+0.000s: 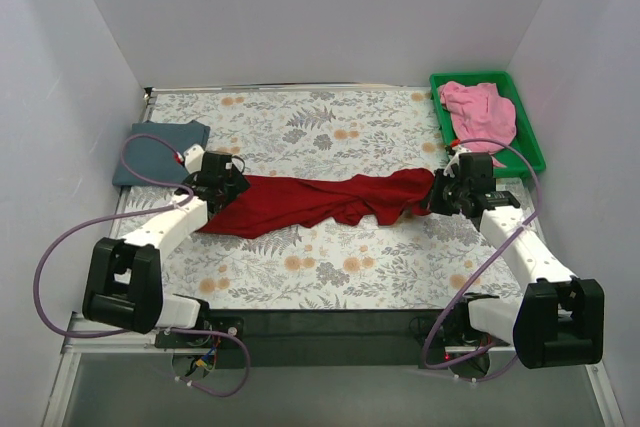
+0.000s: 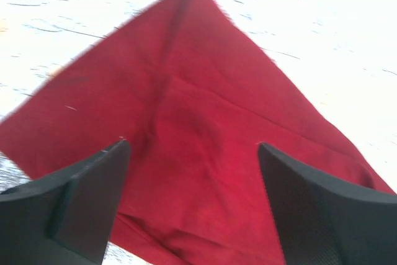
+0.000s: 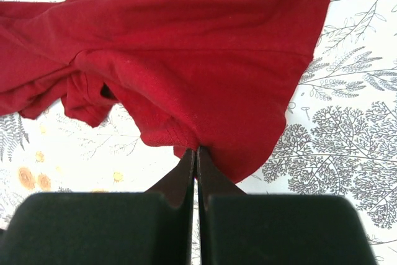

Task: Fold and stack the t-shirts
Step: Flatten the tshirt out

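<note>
Left claw: jaws spread wide, gripping nothing, poised over the left end of the dark red t-shirt.

Right claw: jaws pressed together, pinching the hem at the right end of the dark red t-shirt.

Dark red t-shirt: stretched crumpled across the middle of the tabletop, from one claw to the other.

Green bin: far right corner. It holds the pink t-shirt, bunched.

Slate blue-grey t-shirt: folded flat at the left edge, just beyond the left claw.

Views: only the top view takes in the bin and the two other shirts. The right wrist view alone shows the pinch on the hem and the folds of cloth behind it. The left wrist view is washed out, with the red cloth lying flat, coming to a point.

Surface: pale cover printed with grey ferns and orange flowers.

Room: plain pale walls on three sides.
</note>
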